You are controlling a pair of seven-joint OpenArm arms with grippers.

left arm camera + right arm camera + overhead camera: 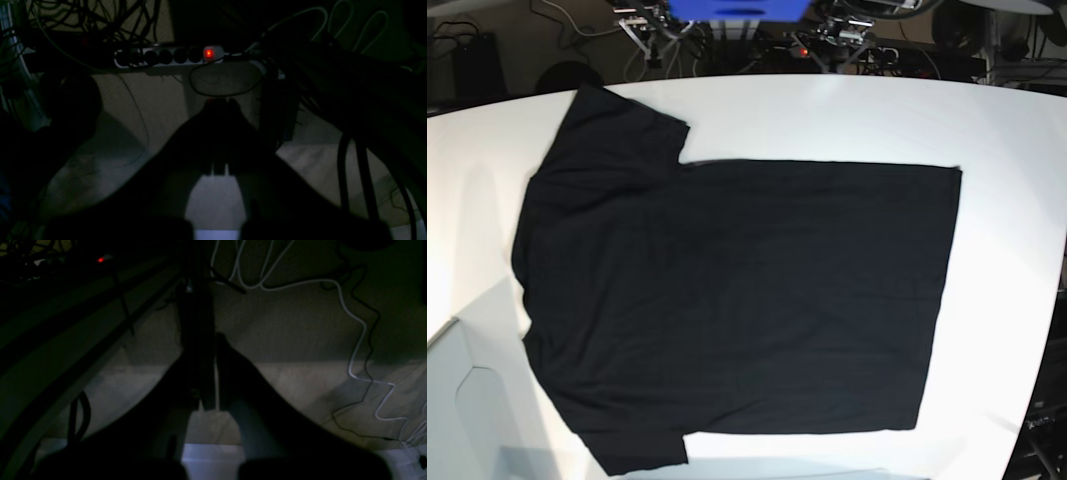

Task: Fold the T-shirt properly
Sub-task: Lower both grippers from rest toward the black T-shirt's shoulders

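The black T-shirt (737, 300) lies spread flat on the white table (827, 110), plain side up, with both short sleeves at the left and the straight hem at the right. Both arms show at the top of the base view. In the dark left wrist view my left gripper (218, 102) is a black silhouette, fingers meeting at the tip, shut on nothing, hanging over a carpeted floor. In the right wrist view my right gripper (216, 340) looks the same, shut and empty above the floor, away from the T-shirt.
A power strip (170, 57) with a glowing red switch and tangled cables lie on the floor below the left gripper. White cables (358, 336) snake across the floor and a dark post (196, 323) stands by the right gripper. Equipment clutter (827, 40) lines the table's far edge.
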